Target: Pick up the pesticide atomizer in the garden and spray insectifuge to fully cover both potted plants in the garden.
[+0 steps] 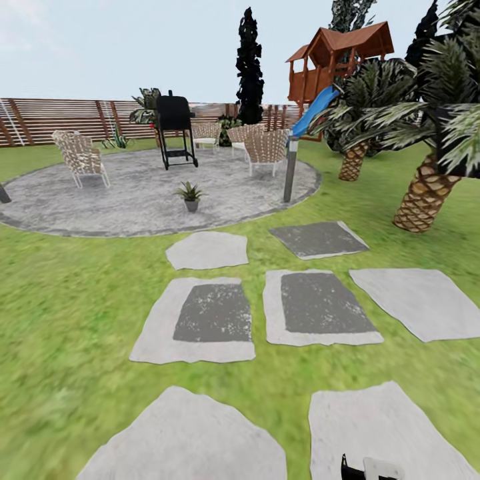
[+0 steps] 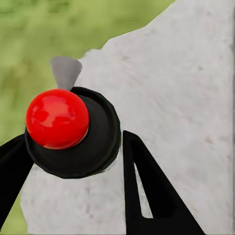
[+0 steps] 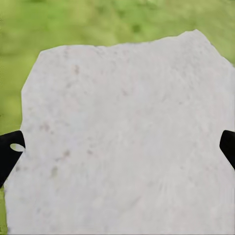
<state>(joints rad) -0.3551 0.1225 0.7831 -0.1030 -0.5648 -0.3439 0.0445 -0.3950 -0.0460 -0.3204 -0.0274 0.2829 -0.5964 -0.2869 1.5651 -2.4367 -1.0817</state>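
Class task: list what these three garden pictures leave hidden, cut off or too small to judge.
1. Head view: the potted plant on the patio is too small to show any speckling.
2. Head view: a dark and pale object is cut off by the bottom edge; unidentifiable.
3. Left wrist view: a red ball on a black disc hides the stone behind it; jaw state unclear.

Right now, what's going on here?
The robot stands on the green lawn among pale grey stepping stones, facing the round grey paved patio, where one small green potted plant in a grey pot stands. A black round object with a red ball on top sits between the left pincer's fingers; a firm grip can't be confirmed. The right pincer hangs open over a stone, empty.
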